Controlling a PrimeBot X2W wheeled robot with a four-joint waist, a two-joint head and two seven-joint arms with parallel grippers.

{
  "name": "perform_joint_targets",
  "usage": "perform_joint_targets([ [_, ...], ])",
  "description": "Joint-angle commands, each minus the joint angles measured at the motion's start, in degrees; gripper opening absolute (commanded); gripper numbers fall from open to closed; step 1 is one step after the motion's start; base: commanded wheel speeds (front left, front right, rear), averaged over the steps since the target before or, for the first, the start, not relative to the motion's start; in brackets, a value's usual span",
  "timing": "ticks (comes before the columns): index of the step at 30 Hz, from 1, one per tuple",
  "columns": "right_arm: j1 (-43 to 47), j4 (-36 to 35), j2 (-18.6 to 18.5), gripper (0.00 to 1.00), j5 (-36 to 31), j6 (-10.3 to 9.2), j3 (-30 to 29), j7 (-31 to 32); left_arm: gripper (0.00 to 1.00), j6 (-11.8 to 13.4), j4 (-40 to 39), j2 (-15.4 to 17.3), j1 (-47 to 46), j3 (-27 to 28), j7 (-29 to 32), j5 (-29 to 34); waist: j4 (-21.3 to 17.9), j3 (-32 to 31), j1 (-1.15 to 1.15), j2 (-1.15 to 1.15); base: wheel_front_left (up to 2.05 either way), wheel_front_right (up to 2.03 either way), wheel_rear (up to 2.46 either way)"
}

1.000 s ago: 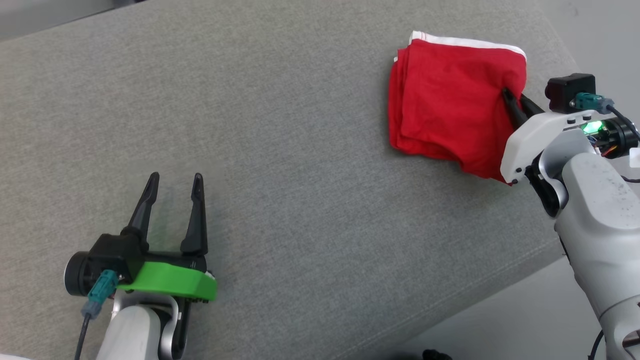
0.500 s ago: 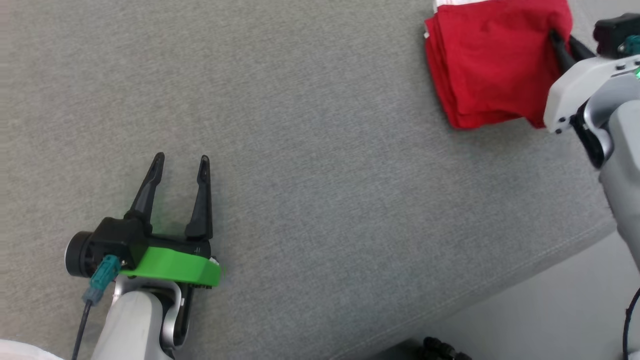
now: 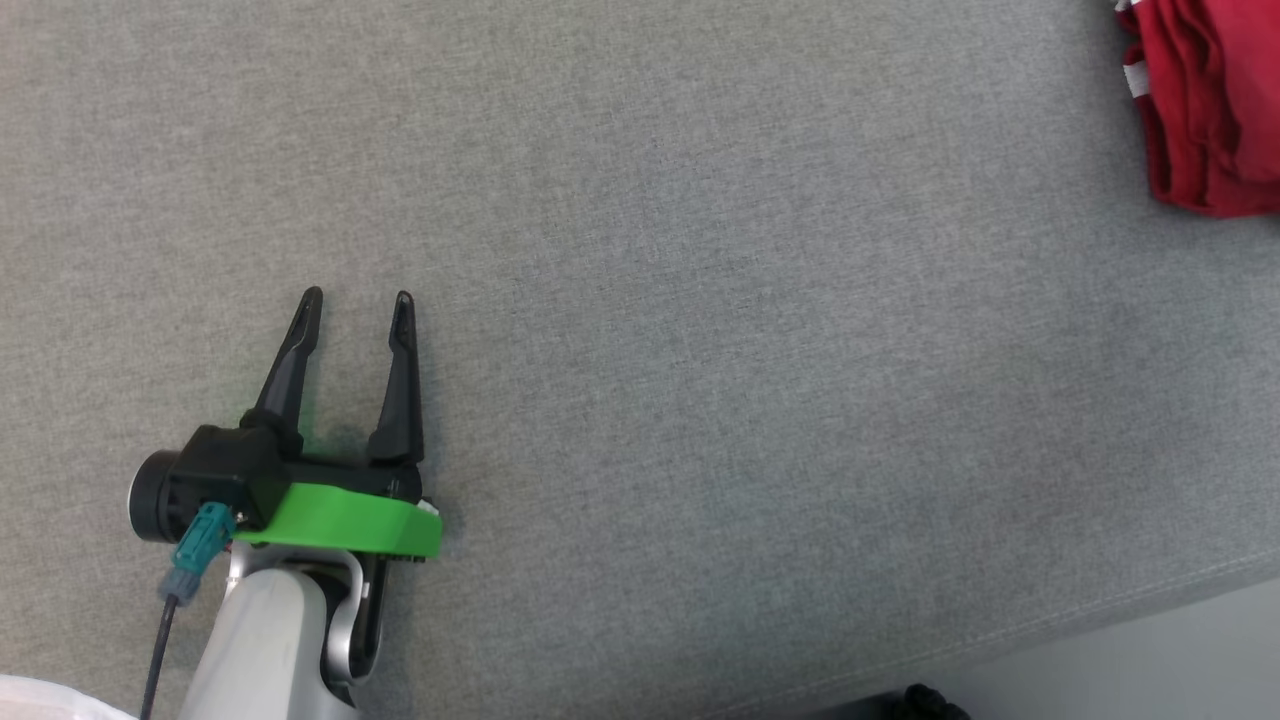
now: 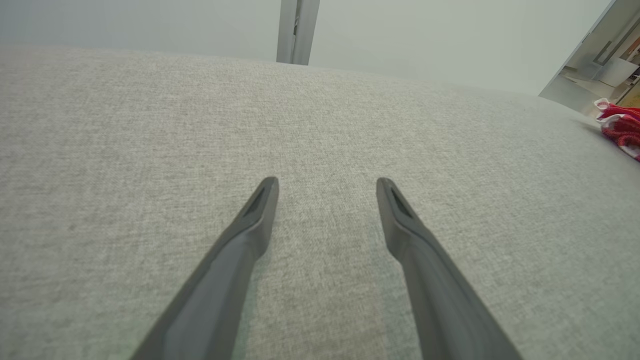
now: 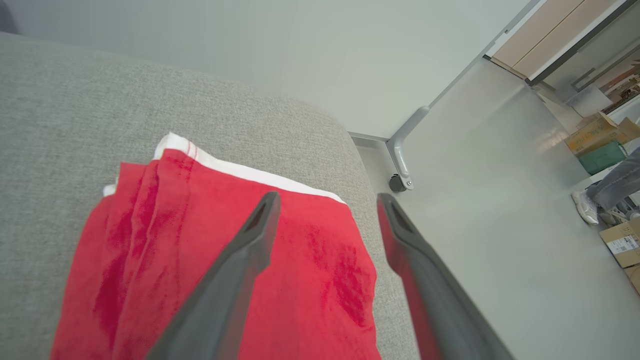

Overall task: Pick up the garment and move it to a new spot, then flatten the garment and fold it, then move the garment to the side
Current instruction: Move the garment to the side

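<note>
Showing white trim (image 5: 250, 172), red garment (image 5: 150, 260) lies folded.

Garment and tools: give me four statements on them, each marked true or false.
1. The garment is red with a white edge. True.
2. The right tool is shut on the garment. False: it is open over the garment, gripping nothing.
3. The left tool is open over bare cushion. True.
4. The garment lies in the middle of the cushion. False: it lies by the cushion's rounded corner, far to the right of the left tool.
</note>
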Motion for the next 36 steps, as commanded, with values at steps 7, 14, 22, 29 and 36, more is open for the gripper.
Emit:
perform_joint_targets([
  [7,0.58,-2.13,5.22,1.00,-3.78,-0.08,-1.09,-2.44,1.00,-0.13,1.42,-0.24,-0.69,0.31,-0.52,-0.52,0.08,-3.67,0.00,0.00,0.00,0.00,0.00],
  [14,2.04,-5.63,10.02,1.00,-3.20,-0.08,0.68,-2.88,1.00,-0.23,2.75,-0.87,-0.11,1.34,-0.55,-0.84,1.35,-9.26,0.00,0.00,0.00,0.00,0.00],
  [22,8.91,-12.48,16.91,1.00,-2.13,-0.07,0.18,-2.98,1.00,-0.10,3.84,-2.15,3.00,4.60,-0.53,-1.25,3.56,-16.32,0.00,0.00,0.00,0.00,0.00],
  [29,21.27,-21.72,21.00,1.00,-2.42,-0.07,-2.65,-2.99,1.00,-0.12,4.77,-3.13,6.95,7.40,-0.53,-1.15,5.82,-21.97,0.00,0.00,0.00,0.00,0.00],
  [36,35.43,-30.80,23.59,1.00,-2.91,-0.07,-3.47,-3.00,1.00,-0.29,5.00,-3.56,12.14,8.38,-0.48,-1.05,7.15,-26.15,0.00,0.00,0.00,0.00,0.00],
])
